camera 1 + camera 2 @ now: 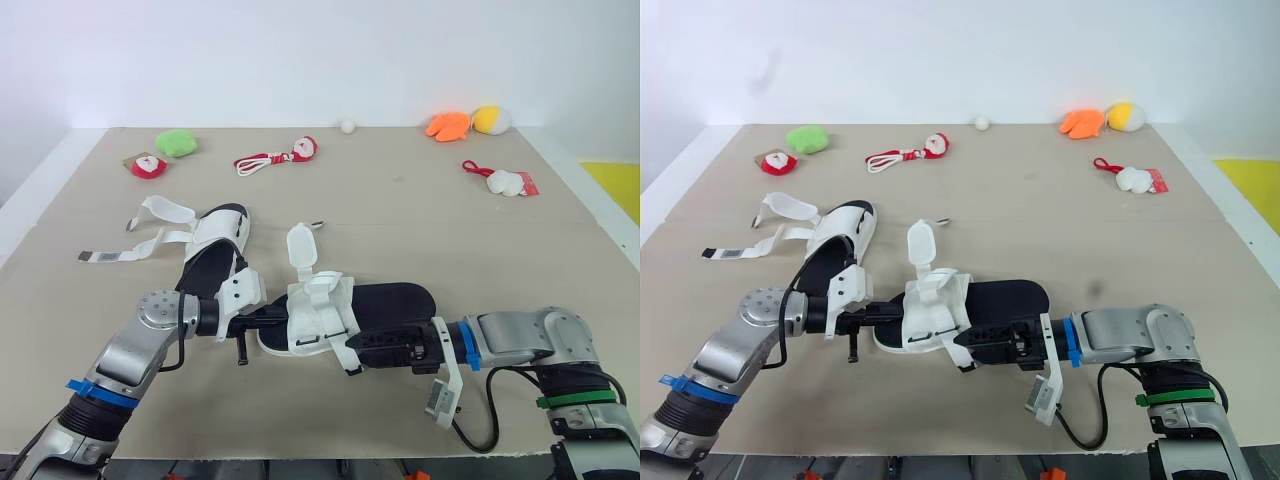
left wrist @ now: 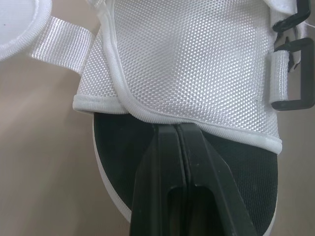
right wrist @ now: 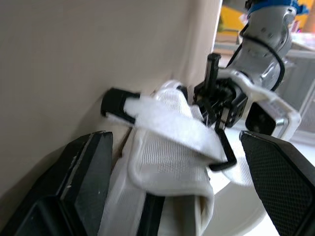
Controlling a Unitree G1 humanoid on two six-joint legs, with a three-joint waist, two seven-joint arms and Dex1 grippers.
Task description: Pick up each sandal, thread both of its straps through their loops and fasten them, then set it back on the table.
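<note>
A white sandal with a black footbed lies mid-table between my two grippers. Its front strap stands up loose, and another strap with a black tip trails toward the table's front edge. My left gripper is shut, its tips against the hem of the mesh upper over the toe end. My right gripper is open, with fingers on either side of the upper's side flap near a black loop. The second sandal lies farther back on the left, its straps spread loose.
Small toys line the table's far side: a green plush, a red tagged toy, a red-and-white corded toy, a white ball, orange and yellow plush, and a white corded toy. The table's front edge runs close below my arms.
</note>
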